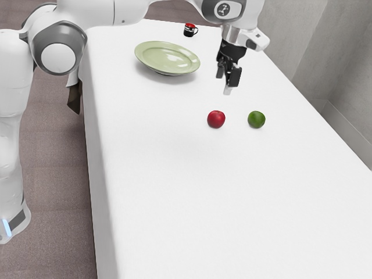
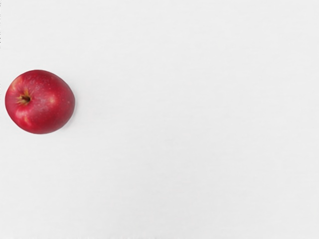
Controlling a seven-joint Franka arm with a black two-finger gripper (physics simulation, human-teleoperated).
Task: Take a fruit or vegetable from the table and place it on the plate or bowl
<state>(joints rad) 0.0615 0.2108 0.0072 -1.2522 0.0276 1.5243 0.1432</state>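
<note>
Currently approach step, nothing grasped yet. Red apple loose on white table, green lime near it toward the exterior view's right; beyond and above the apple, gripper hanging empty, fingers spread; farther beyond the apple, green plate, then small mug. Next, likely: centre over the apple, descend, close.

The arm rises from its base at the exterior view's left, bends at the grey-capped shoulder joint and extends along the upper edge toward the exterior view's right. The wrist turns downward. The black gripper hangs below it, pointing down. Its two fingers stand slightly apart, with nothing held between them.
</note>
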